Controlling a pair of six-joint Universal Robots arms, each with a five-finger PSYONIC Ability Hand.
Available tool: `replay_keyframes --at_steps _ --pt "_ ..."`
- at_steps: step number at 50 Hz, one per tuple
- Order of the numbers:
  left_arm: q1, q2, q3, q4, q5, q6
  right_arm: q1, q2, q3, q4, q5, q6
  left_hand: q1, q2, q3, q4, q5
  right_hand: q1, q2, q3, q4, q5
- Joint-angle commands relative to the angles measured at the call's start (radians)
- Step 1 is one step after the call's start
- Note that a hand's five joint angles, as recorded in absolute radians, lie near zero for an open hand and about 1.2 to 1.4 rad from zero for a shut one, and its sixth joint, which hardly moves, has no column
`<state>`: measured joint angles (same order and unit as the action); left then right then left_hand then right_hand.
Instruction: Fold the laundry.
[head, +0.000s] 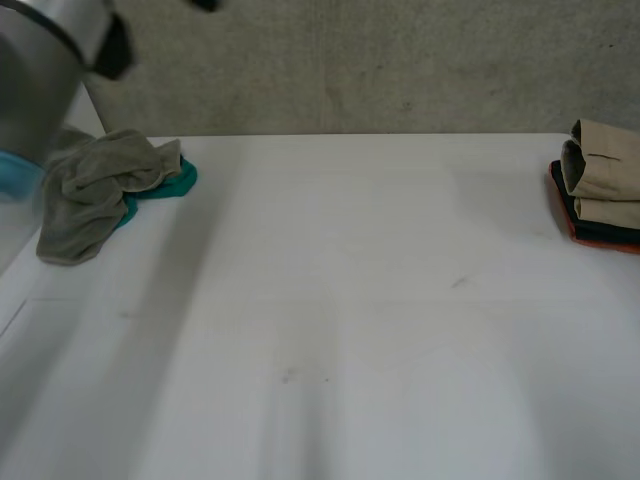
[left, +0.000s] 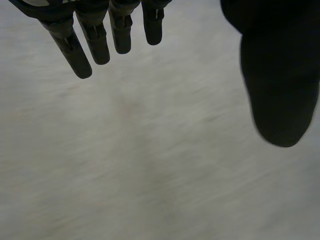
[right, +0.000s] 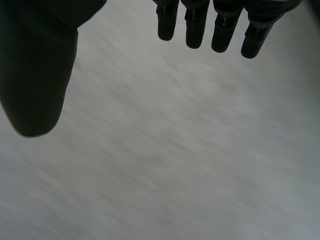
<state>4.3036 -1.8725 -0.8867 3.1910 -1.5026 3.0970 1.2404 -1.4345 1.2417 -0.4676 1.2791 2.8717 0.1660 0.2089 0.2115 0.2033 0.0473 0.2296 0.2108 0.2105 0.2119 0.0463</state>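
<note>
L hand (left: 280, 75) & R hand (right: 35, 65): fingers straight, a bit spread, thumb out wide, holding nothing. Bare table (head: 350, 300) under both.

The grey cloth (head: 95, 190) sits in a crumpled heap at the far left of the table, by the L arm (head: 40, 70). It lies partly on a teal cloth (head: 170, 185).

What may go wrong: a grab at the grey one could drag the teal one along, b/c they touch. The heap is near the table side, so a push could tip it off.

A folded stack (head: 605, 185) sits far right, well apart. Nothing is in the way in the middle.
</note>
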Motion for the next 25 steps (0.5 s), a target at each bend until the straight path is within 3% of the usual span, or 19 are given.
replay_keyframes --at_steps 1,6,10,13,18,22,25 --pt "0.217 -0.158 -0.008 -0.014 -0.057 0.288 0.281 -0.127 0.384 -0.059 -0.185 -0.018 0.015 -0.028 -0.03 -0.022 -0.041 -0.055 -0.036 -0.036 -0.037 -0.046" --pt "0.317 -0.344 0.005 0.024 -0.045 0.468 0.396 -0.1 0.539 0.009 -0.172 -0.15 0.009 -0.034 -0.037 -0.029 -0.047 -0.055 -0.036 -0.036 -0.037 -0.046" --pt "0.404 -0.555 0.058 0.183 -0.038 0.555 0.438 -0.003 0.571 0.076 -0.123 -0.233 0.009 -0.034 -0.037 -0.029 -0.047 -0.055 -0.036 -0.036 -0.037 -0.046" --pt "0.423 -0.657 0.101 0.274 -0.022 0.565 0.48 0.087 0.57 0.115 -0.054 -0.27 0.009 -0.034 -0.037 -0.029 -0.047 -0.055 -0.036 -0.036 -0.037 -0.046" --pt "0.455 -0.868 0.237 0.398 0.126 0.563 0.513 0.147 0.582 0.13 0.035 -0.292 0.009 -0.034 -0.037 -0.029 -0.047 -0.055 -0.036 -0.036 -0.037 -0.046" --pt "0.475 -0.98 0.339 0.403 0.211 0.565 0.519 0.164 0.604 0.129 0.054 -0.293 0.012 -0.031 -0.033 -0.025 -0.044 -0.055 -0.036 -0.036 -0.037 -0.046" --pt "0.475 -1.031 0.408 0.399 0.217 0.568 0.53 0.17 0.625 0.115 0.06 -0.295 0.135 0.092 0.089 0.098 0.079 -0.055 -0.036 -0.036 -0.037 -0.046"
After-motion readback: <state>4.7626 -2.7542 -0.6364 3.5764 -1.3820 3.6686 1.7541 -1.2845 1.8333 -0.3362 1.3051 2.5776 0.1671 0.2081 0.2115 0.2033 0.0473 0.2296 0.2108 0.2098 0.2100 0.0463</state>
